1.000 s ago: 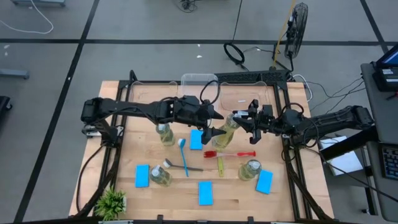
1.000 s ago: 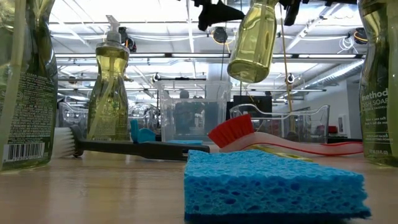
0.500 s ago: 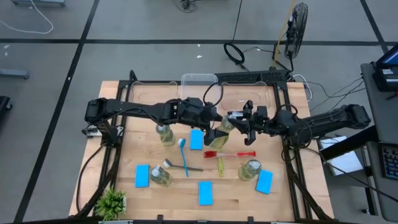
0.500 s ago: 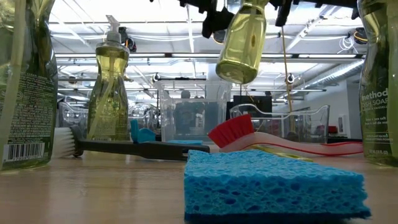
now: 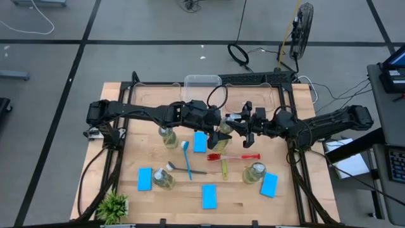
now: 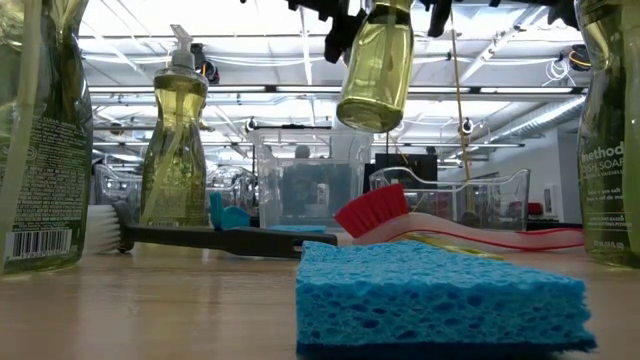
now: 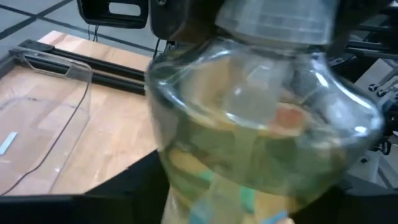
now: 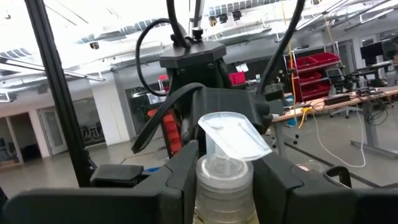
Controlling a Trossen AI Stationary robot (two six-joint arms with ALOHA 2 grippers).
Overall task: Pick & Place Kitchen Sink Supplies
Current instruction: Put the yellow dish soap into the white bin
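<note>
Right hand (image 5: 243, 122) is clamping the soap bottle (image 6: 375, 65) at its pump neck, suspending it above the bench (image 5: 145, 152) for handover; left hand (image 5: 214, 118), at its 9 o'clock, partly open and closing.

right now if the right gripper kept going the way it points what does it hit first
Probably the left gripper: the right gripper points across the table at it, the held bottle hanging between them. Depth is hard to judge.

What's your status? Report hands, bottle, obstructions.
Right hand shut on lifted bottle at its neck. Left hand beside it, partly open and closing. Bottle hangs in air above red brush. Nothing blocking.
</note>
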